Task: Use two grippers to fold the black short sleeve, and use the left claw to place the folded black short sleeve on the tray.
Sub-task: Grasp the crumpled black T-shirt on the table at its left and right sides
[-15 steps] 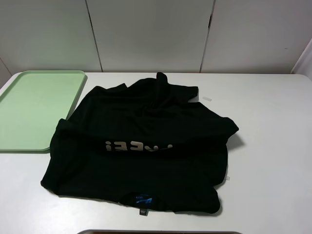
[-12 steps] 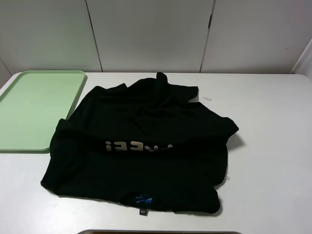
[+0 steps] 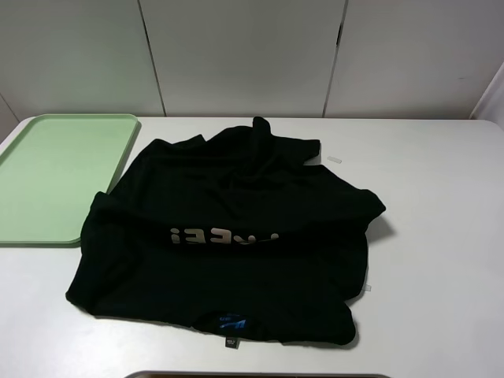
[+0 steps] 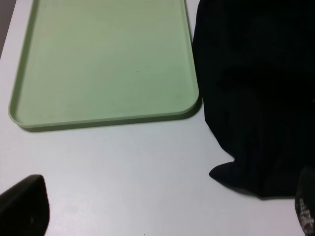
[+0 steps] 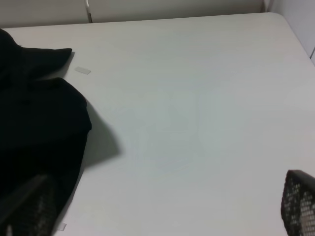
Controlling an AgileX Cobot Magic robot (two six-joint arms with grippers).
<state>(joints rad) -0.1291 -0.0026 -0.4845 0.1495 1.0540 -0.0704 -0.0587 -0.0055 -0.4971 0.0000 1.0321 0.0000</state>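
One black short sleeve (image 3: 228,236), spread face-up and rumpled mid-table, not folded. Collar and blue neck label (image 3: 232,321) are at the near edge. The pale lettering (image 3: 224,235) runs across the middle and the far hem is bunched into a peak.

Delta over the last half second: none. Shirt outline, creases and tray position are identical across the high-camera frames, and no arm is in that view. Judgement: task is at the start, no fold begun, both arms staged back before the first grasp.

Left gripper (image 4: 162,211): spread wide, nothing between the fingers (image 4: 22,206). It hangs over bare table (image 3: 441,236) near the shirt's left sleeve corner and the tray's near corner.

Right gripper (image 5: 162,206): also spread wide and empty. One of its fingers (image 5: 27,209) sits over the shirt's right edge, the other over bare table.

Tray (image 3: 47,177): on the table's left, nothing in it. The shirt's left edge lies just beside its right rim. Can't tell from either view whether cloth touches or overlaps the rim.

One small pale tag (image 3: 335,160) lies on the table just past the shirt's far right corner, apart from the fabric.

Next likely needs both grippers on matching shirt edges. That's a guess from the layout only.
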